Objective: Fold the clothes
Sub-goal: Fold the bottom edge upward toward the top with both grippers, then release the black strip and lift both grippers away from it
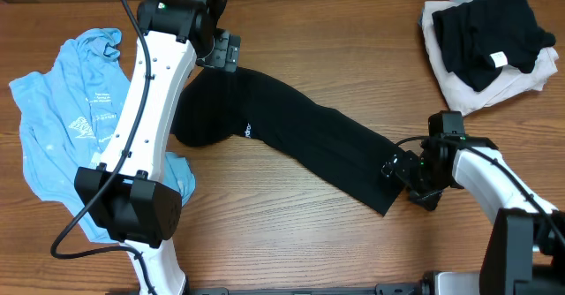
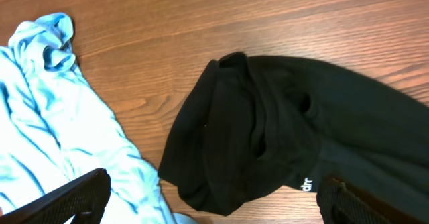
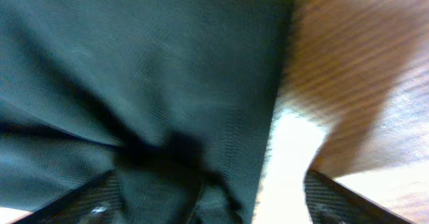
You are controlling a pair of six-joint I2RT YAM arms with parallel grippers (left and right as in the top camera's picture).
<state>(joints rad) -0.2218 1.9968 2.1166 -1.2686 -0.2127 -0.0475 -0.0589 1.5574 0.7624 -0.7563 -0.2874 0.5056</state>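
Status: task partly complete. I am working the black garment [image 1: 300, 140], which is lying stretched in a long band across the table [image 1: 291, 242], running from far-left of centre to near-right. It is not yet folded; its far-left end is sitting bunched and doubled over, white logo text [image 2: 305, 182] showing.

My left gripper [image 1: 221, 52] is hovering over that bunched end with the jaws spread wide and nothing between them.

My right gripper [image 1: 399, 170] is sitting at the garment's near-right corner. The right wrist view is blurred: cloth is puckering between the fingers [image 3: 100, 197], but I cannot tell whether the jaws are clamping it or merely straddling it.

Done, as I am judging it: a folded stack [image 1: 490, 39], dark piece on a pale one, is resting at the far right.

Remaining: the black garment needs flattening and folding. The light-blue T-shirt [image 1: 62, 118] is lying crumpled at the left, partly under my left arm, untouched.
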